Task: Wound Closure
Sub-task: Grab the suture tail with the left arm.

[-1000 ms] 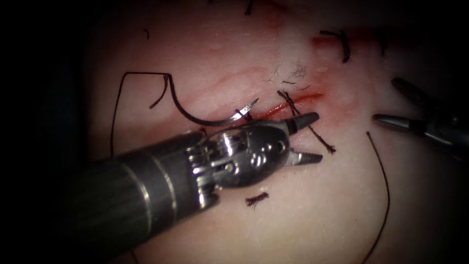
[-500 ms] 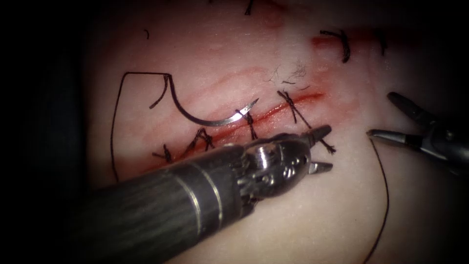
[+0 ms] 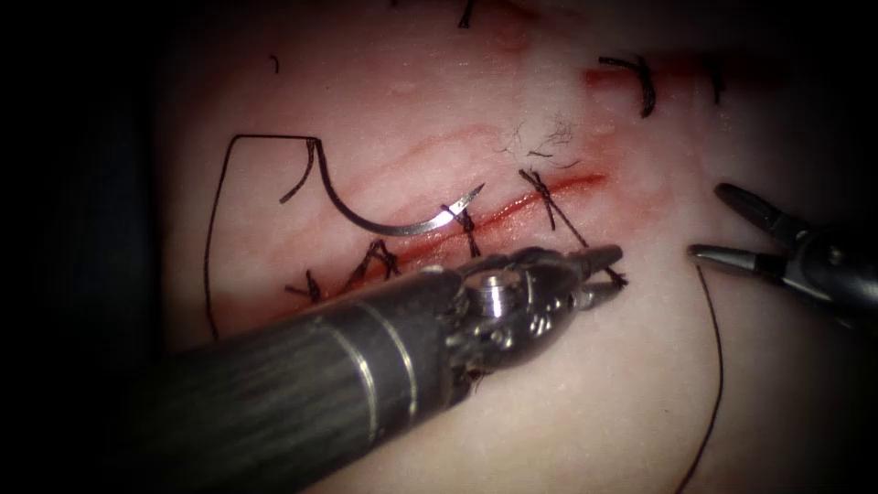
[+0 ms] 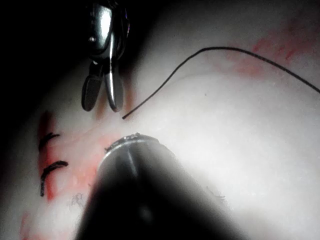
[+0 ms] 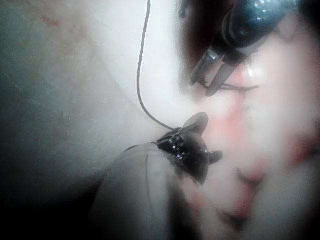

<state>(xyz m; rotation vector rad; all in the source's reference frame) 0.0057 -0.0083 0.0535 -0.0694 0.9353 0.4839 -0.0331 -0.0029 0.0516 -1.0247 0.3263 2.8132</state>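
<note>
The curved needle (image 3: pixel 384 222) lies free on the tissue (image 3: pixel 567 393) left of the cut (image 3: pixel 512 212), its tip beside a stitch; neither tool holds it. Its thread (image 3: pixel 212 238) runs from the blunt end leftward, then down. My left tool (image 3: pixel 605 272) comes in from the lower left. Its jaws stand narrowly open around the frayed tail (image 3: pixel 618 278) of a stitch just right of the cut, as the right wrist view also shows for the left tool (image 5: pixel 211 79). My right tool (image 3: pixel 710 222) hovers further right, open and empty, and the left wrist view shows these open jaws (image 4: pixel 102 97).
Several dark stitches (image 3: pixel 465 229) cross the cut, and red fluid (image 3: pixel 640 197) stains its edges. A second long thread (image 3: pixel 718 366) starts just below the right tool and trails down the right side. Another stitch (image 3: pixel 646 87) sits at the far upper right.
My left tool slid to the right along the cut, uncovering stitches it hid. Its jaws narrowed around the frayed thread tail. The right tool shifted slightly; the needle stayed put.
</note>
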